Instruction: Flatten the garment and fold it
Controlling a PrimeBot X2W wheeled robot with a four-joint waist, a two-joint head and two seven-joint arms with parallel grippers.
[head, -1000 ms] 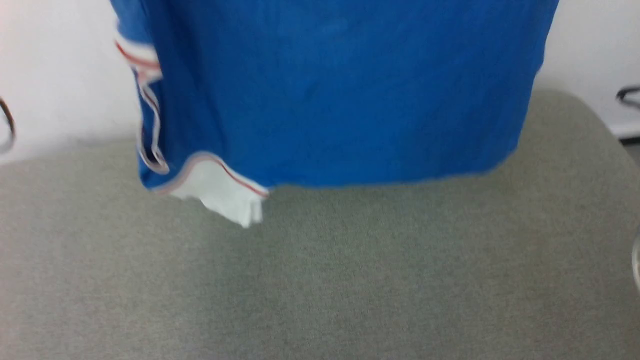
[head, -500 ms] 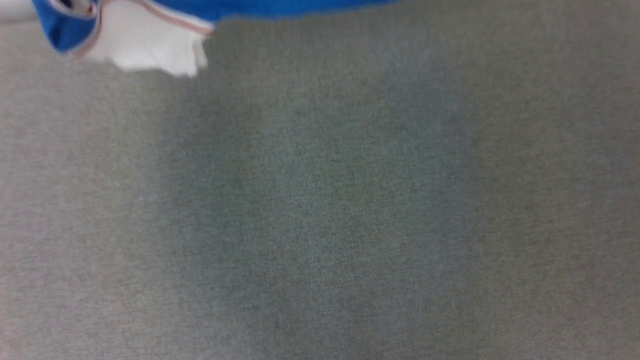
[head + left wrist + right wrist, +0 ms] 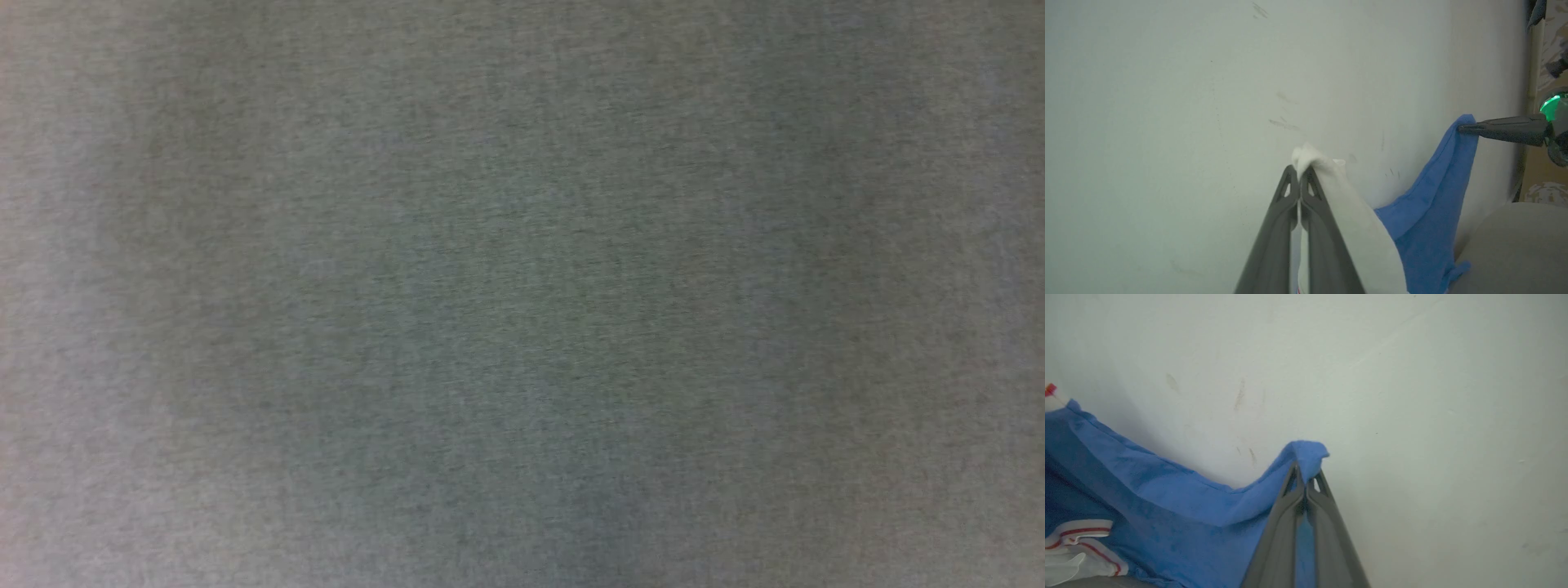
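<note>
Garment (image 3: 1167, 490), blue with white side panel, hangs between my left gripper (image 3: 1299, 179) and right gripper (image 3: 1305, 477), both clamped on it; grey fabric surface (image 3: 522, 294), scuffed white wall (image 3: 1167, 81)

the garment (image 3: 1167, 498) hangs spread in front of the pale wall (image 3: 1412, 396). it is a royal-blue jersey with white side panels and red-and-white striped trim. a white side-panel corner is pinched tight in the left gripper (image 3: 1299, 173), and a blue corner is pinched in the right gripper (image 3: 1305, 473). between them the upper edge sags in a curve before the wall, the cloth creased.
</note>
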